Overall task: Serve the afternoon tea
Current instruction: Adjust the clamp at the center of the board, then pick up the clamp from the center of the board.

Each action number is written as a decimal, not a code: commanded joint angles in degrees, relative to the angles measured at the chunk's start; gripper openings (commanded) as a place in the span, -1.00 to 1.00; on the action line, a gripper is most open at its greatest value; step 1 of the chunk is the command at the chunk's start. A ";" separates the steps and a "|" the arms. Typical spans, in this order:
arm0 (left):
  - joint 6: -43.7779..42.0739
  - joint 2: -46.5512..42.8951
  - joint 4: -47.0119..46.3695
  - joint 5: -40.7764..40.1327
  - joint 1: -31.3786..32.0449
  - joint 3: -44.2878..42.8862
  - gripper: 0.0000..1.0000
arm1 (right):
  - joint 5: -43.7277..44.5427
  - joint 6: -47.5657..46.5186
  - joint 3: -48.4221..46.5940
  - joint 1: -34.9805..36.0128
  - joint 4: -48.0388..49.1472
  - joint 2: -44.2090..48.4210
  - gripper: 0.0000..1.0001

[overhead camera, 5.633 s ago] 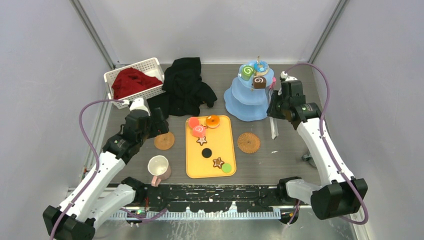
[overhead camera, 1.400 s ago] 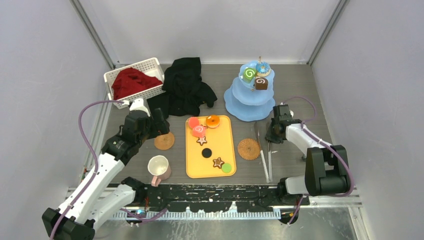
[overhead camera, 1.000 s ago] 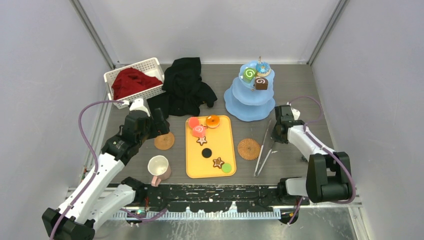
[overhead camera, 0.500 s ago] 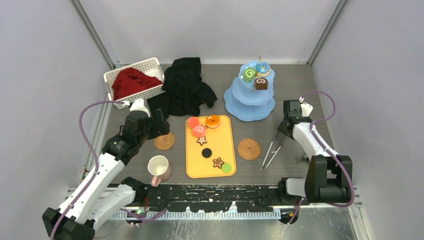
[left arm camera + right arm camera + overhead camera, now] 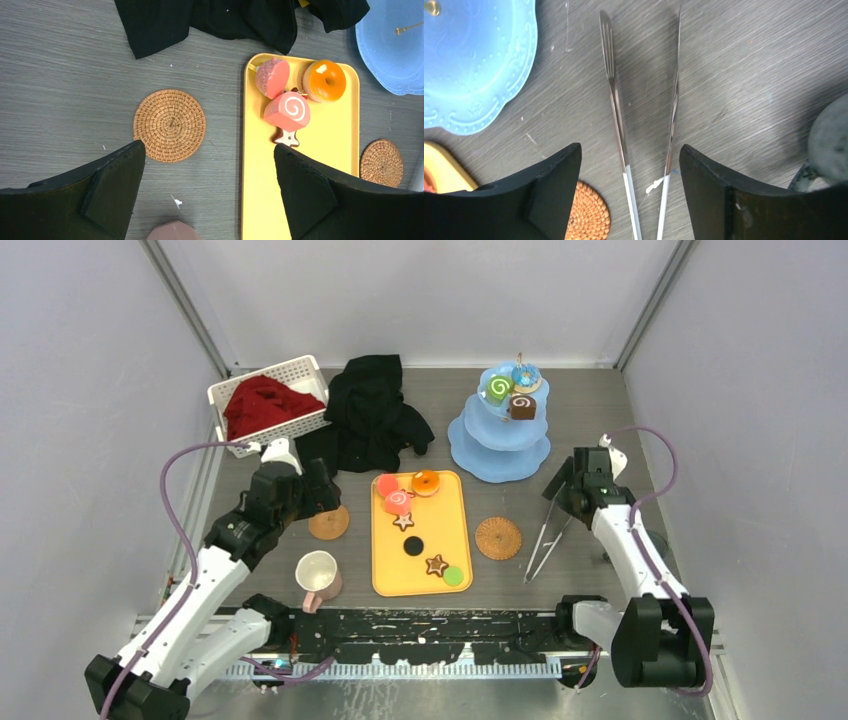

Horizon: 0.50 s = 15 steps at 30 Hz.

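Top view: the stand [image 5: 497, 445] sits back right with a few sweets [image 5: 498, 388] on it, more are on the tray [image 5: 455, 530], and the mug [image 5: 318, 575] is front left.

Left wrist: the left gripper [image 5: 208, 150] is spread wide over a coaster [image 5: 169, 125], with the pink roll [image 5: 287, 111] just beyond.

Right wrist: the right gripper [image 5: 629, 150] is wide open too. The tongs [image 5: 614, 100] lie between its fingers, not touching them, and the grey mug [image 5: 831, 135] is at the edge.
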State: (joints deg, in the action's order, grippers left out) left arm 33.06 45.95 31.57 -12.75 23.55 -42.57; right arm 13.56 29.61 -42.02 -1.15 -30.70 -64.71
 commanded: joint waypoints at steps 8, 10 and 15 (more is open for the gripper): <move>2.33 2.61 0.17 -0.76 -0.17 -0.91 0.99 | -5.76 7.84 9.59 1.35 -2.25 6.32 0.83; 2.60 2.31 -0.57 -0.80 -0.13 -0.62 0.99 | -5.29 8.69 10.18 3.53 -1.78 5.40 0.84; 2.89 2.09 -1.96 -0.51 -0.17 0.28 0.99 | 1.31 11.42 8.83 10.22 -1.98 0.63 0.83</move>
State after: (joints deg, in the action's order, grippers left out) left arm 35.11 48.75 31.99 -12.64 23.55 -42.52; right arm 9.87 37.65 -31.64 5.48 -33.36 -61.30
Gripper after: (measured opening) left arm 0.994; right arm 0.919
